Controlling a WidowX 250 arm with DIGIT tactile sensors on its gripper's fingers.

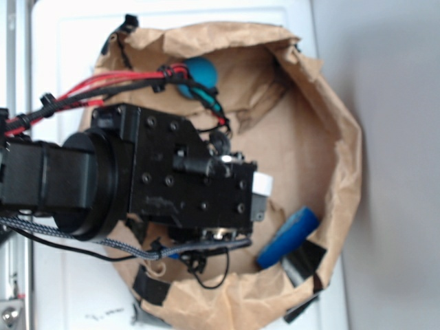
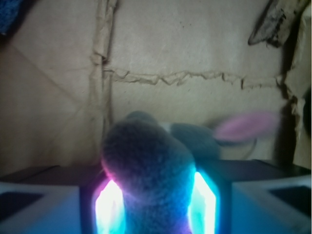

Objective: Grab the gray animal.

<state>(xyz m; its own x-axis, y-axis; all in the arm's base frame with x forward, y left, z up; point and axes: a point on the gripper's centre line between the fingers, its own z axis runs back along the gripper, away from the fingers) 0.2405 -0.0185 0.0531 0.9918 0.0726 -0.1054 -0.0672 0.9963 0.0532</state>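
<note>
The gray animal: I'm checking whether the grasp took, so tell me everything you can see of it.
The gray animal shows only in the wrist view; in the exterior view the arm covers it. It is a fuzzy gray plush with a rounded body and a pink-lined ear sticking out to the right. It sits between the hand's two glowing pads, which press against both its sides. Behind it lies creased brown paper. Its face is not visible.
</note>
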